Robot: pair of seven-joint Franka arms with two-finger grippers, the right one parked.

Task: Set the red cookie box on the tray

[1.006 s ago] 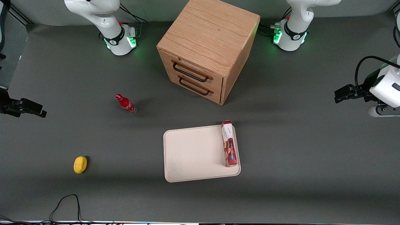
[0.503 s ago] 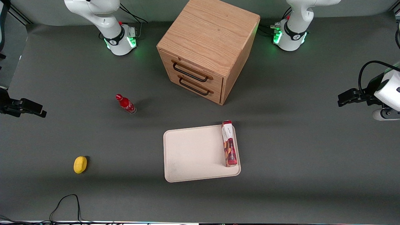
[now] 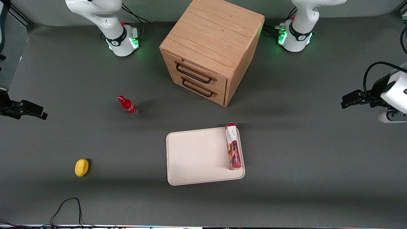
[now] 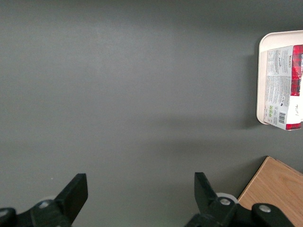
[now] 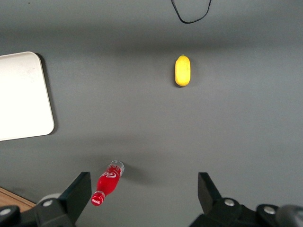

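Observation:
The red cookie box (image 3: 233,146) lies flat on the cream tray (image 3: 197,156), along the tray's edge toward the working arm's end of the table, its white end panel pointing at the drawer cabinet. The left wrist view shows the box (image 4: 283,80) resting on the tray (image 4: 277,39). My gripper (image 3: 345,100) hovers well away from the tray, at the working arm's end of the table. It is open, its fingertips (image 4: 78,184) wide apart over bare grey table with nothing between them.
A wooden two-drawer cabinet (image 3: 210,47) stands farther from the camera than the tray. A small red bottle (image 3: 127,106) and a yellow fruit (image 3: 81,167) lie toward the parked arm's end. A black cable (image 3: 66,206) loops at the table's near edge.
My gripper has barely moved and is now still. The box and tray have not moved.

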